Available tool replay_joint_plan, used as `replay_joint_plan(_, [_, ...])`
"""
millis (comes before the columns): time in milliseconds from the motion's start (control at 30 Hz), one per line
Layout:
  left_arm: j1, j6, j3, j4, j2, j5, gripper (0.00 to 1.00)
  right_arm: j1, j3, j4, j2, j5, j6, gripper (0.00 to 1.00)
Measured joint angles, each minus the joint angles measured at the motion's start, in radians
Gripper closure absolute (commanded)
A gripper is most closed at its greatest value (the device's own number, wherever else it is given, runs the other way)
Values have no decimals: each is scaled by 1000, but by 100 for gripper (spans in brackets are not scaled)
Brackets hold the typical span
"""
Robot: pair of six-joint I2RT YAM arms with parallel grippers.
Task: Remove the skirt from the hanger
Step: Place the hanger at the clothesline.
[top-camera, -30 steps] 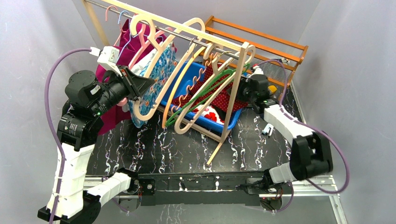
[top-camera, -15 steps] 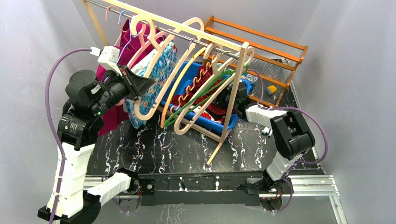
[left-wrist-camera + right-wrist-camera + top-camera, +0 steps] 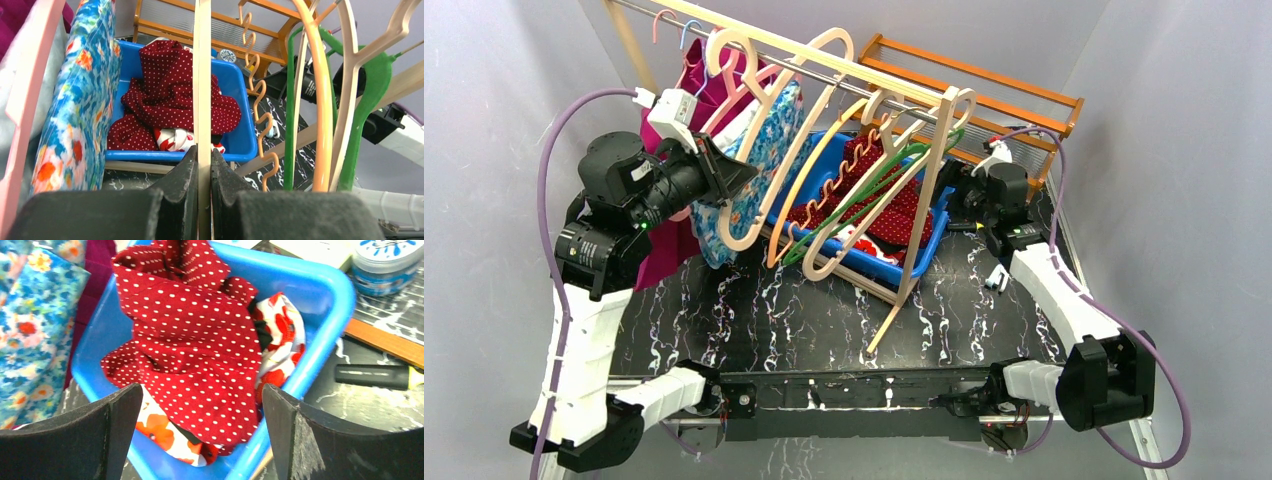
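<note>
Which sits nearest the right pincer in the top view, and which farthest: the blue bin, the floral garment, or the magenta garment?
1. The blue bin, just left of the right pincer and right beside it.
2. The floral garment, hanging left of the bin, mid-picture.
3. The magenta garment, hanging farthest left.

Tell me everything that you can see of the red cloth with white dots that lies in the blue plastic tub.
The red cloth with small white dots looks like thin, soft fabric. It is crumpled into loose folds and heaped inside the blue plastic tub, covering most of its floor. It lies partly over a white cloth with red flowers, and something black shows between them. The right gripper is open and holds nothing.
</note>
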Motion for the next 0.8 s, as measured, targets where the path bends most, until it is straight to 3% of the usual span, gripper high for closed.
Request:
replay_joint_plan(167, [0,15,-102,13,-95,13,100,-52,-1,-71,-2,-6,-47,3])
replay_joint_plan(433, [0,44,-117,-24,-177,61,100,-75,3,-164,-2,6,-122,2])
replay_joint_plan(800, [0,1,-186,-21,-56,159,100,-76,40,-202,-124,27,-157,2])
